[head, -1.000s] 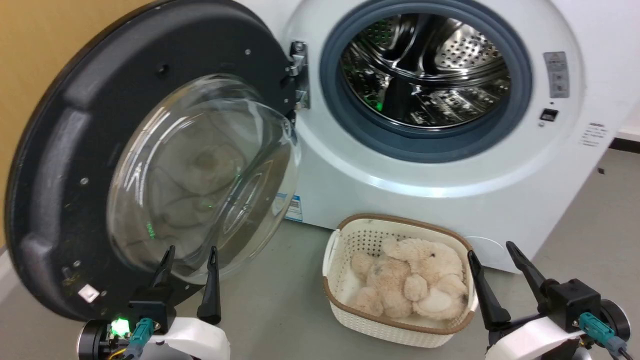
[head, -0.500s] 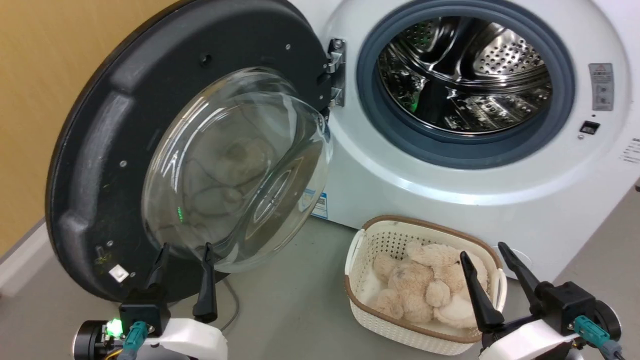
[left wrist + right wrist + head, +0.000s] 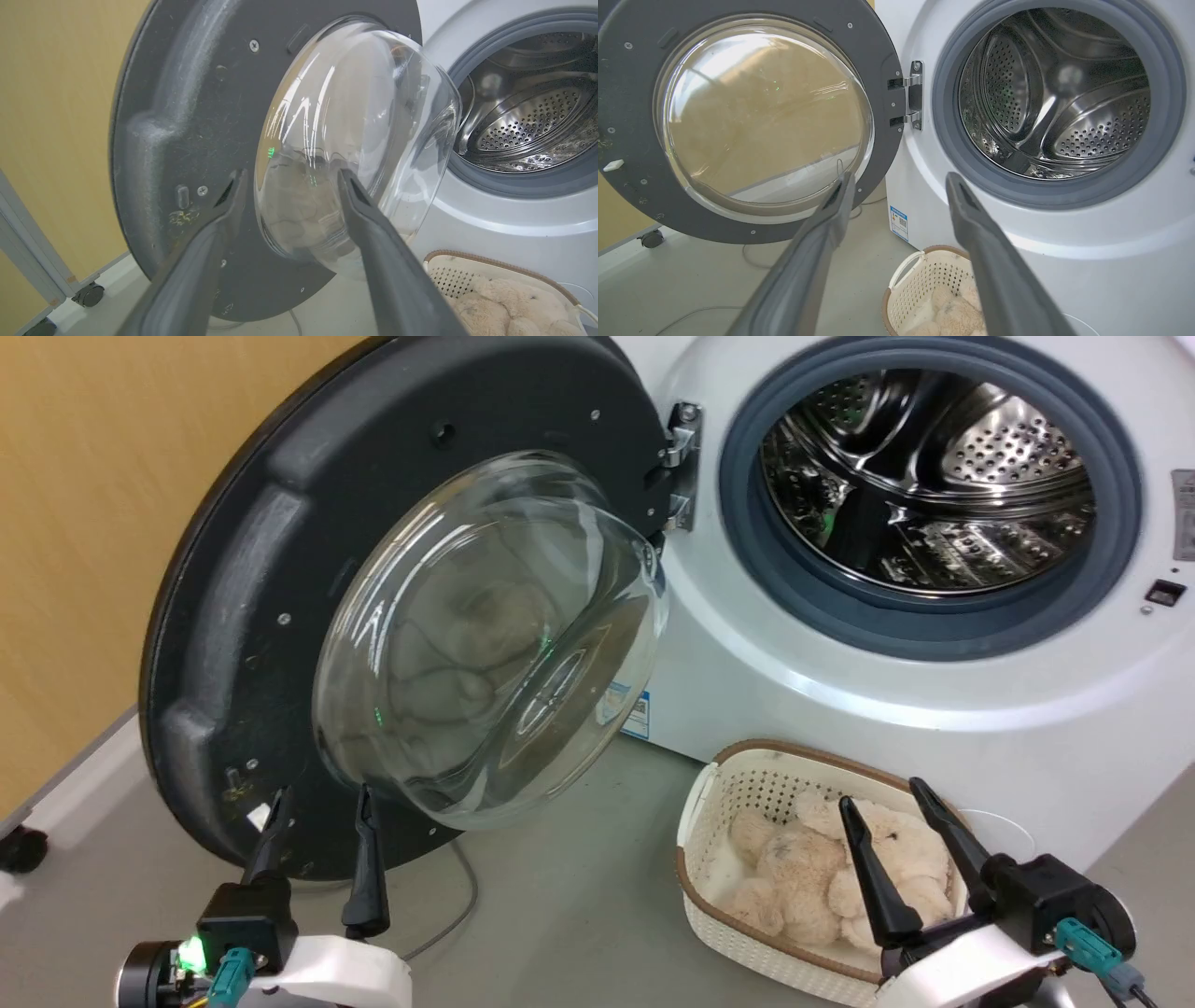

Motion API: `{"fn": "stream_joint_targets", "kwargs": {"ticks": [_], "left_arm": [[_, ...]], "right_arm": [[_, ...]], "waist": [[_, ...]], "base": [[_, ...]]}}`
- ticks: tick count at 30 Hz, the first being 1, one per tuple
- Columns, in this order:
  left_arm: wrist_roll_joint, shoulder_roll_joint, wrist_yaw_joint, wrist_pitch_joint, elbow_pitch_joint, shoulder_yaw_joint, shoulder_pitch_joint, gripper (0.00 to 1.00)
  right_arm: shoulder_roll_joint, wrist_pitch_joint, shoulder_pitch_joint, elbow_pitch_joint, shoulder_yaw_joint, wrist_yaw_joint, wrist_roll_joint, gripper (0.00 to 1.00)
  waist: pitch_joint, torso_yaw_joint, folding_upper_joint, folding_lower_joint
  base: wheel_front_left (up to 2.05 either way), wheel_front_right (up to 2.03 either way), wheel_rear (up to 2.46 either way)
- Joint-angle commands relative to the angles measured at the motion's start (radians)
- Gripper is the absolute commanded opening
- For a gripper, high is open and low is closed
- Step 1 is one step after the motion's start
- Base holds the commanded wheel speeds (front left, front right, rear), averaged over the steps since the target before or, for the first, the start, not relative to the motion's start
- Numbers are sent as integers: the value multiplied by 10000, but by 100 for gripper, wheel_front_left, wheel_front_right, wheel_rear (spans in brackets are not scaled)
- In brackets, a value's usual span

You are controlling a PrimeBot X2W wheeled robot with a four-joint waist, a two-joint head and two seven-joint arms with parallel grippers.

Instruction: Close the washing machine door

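Currently: washing machine door (image 3: 261,569) wide open; left gripper (image 3: 321,791) jaws parted, empty, near its lower rim. Advised: push rim, not glass.

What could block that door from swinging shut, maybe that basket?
Probably nothing. The basket with the soft toy stands on the floor below the opening of the washing machine, seemingly lower than the bottom edge of the door, though that gap is hard to judge. Nothing hangs out of the opening.

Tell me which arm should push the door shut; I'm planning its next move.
Left. The left tool, open, points at the wide-open washing machine door close by; the right tool hovers by the basket, farther from it.
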Motion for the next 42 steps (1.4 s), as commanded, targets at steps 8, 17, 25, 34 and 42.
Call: {"fn": "stream_joint_targets", "kwargs": {"ticks": [8,17,25,34,42], "left_arm": [[-100,30,203,-252,-294,187,303,100],[-175,22,306,-440,-464,351,428,100],[-228,10,418,-607,-579,417,487,100],[-293,0,530,-795,-696,495,560,100],[-365,-5,542,-962,-664,500,610,100]], "right_arm": [[-67,-245,-469,230,322,4,216,100],[-125,-433,-694,411,582,4,394,100],[-162,-600,-855,554,767,4,541,100],[-173,-787,-959,655,926,5,701,100],[-174,-955,-969,700,992,5,811,100]], "waist": [[95,414,0,0],[157,823,0,0],[176,1166,0,0],[198,1551,0,0],[226,1902,0,0]], "base": [[0,0,0],[0,0,0],[0,0,0],[0,0,0],[0,0,0]]}}
